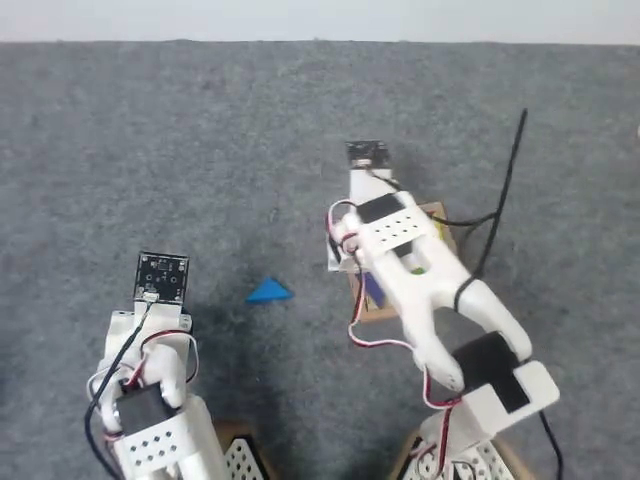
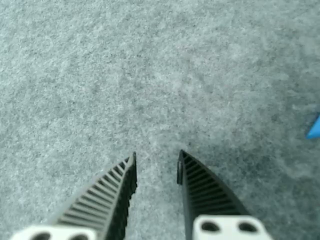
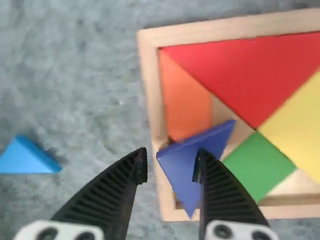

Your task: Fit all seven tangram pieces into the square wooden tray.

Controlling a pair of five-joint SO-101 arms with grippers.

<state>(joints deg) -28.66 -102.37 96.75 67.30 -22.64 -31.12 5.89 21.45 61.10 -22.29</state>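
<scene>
The square wooden tray (image 3: 149, 95) holds a red triangle (image 3: 250, 65), an orange piece (image 3: 184, 105), a yellow piece (image 3: 295, 125) and a green square (image 3: 257, 162). A dark blue triangle (image 3: 192, 155) lies tilted over the tray's rim, one corner sticking outside. My right gripper (image 3: 171, 152) is open, its fingers straddling that corner and the rim. A light blue triangle (image 1: 268, 291) lies on the carpet left of the tray. My left gripper (image 2: 156, 156) is open over bare carpet, the light blue triangle (image 2: 315, 127) off to one side.
Grey carpet covers the table. In the high view the right arm (image 1: 410, 260) hides most of the tray (image 1: 375, 312). The left arm (image 1: 150, 350) stands at the near left. A black cable (image 1: 505, 190) runs past the tray's right side.
</scene>
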